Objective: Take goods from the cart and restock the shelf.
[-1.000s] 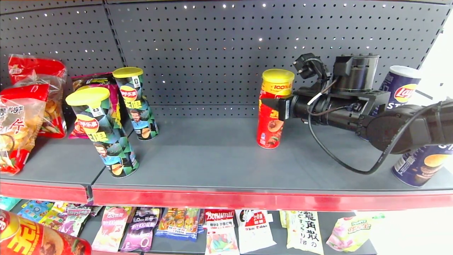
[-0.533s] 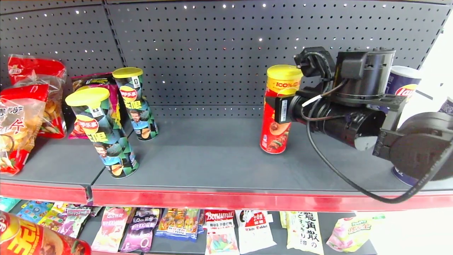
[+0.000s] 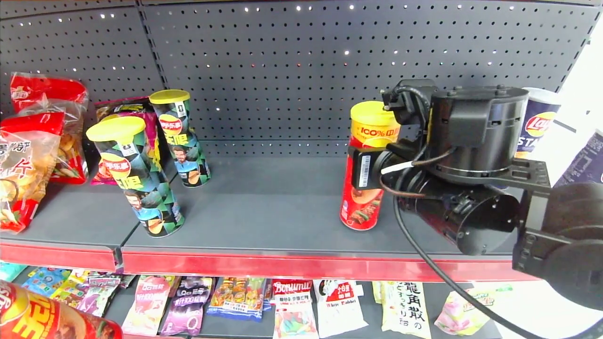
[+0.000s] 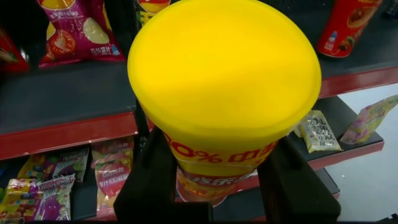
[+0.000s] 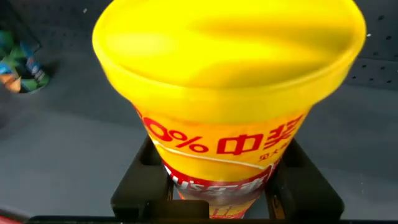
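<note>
A red chip can with a yellow lid (image 3: 366, 160) stands upright over the grey shelf (image 3: 282, 212), near its front edge. My right gripper (image 3: 373, 170) is shut on its middle; I cannot tell whether the base touches the shelf. The right wrist view looks down on this can (image 5: 230, 118) between the black fingers (image 5: 140, 183). A second red can with a yellow lid (image 4: 224, 93) sits in my left gripper (image 4: 217, 190), which is shut on it, below shelf level in front of the lower shelves. That can (image 3: 42, 318) appears at the head view's bottom left.
Two green-patterned cans (image 3: 136, 179) (image 3: 181, 136) stand at the shelf's left, with snack bags (image 3: 28, 150) beyond them. Blue cans (image 3: 537, 125) stand at the far right behind my right arm. Small packets (image 3: 292, 306) fill the lower shelf. A pegboard wall (image 3: 292, 70) backs the shelf.
My right gripper has carried the red can from the back of the shelf toward its front edge, and the arm has swung closer to the camera. The left can has barely moved.
</note>
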### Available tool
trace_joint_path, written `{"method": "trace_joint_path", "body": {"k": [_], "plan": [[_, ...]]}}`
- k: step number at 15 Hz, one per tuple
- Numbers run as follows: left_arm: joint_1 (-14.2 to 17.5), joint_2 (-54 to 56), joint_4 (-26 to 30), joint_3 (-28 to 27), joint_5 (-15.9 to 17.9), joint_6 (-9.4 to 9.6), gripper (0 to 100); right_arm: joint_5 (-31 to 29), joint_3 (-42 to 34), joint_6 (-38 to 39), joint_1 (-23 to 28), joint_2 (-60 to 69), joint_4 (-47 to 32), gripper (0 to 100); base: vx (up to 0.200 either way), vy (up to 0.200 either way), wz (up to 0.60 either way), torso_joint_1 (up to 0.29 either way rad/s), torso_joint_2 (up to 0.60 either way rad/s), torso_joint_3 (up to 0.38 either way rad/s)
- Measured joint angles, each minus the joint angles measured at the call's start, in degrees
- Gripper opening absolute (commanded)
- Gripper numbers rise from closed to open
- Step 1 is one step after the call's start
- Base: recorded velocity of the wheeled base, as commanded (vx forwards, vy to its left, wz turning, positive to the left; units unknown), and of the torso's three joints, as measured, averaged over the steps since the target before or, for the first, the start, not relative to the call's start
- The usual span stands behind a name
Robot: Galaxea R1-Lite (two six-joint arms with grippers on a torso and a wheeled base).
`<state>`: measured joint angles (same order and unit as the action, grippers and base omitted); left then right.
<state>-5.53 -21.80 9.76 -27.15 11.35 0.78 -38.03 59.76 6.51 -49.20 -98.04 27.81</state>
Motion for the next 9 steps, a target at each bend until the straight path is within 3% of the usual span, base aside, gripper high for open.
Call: {"method": "trace_joint_path", "body": {"k": [9], "plan": [[0.0,-0.2,0.1,0.2,0.0,0.0,0,0.2,-3.5,-0.1,-1.3,1.8,0.0,0,0.0,0.0,0.0,0.0,0.0,0.0]]}}
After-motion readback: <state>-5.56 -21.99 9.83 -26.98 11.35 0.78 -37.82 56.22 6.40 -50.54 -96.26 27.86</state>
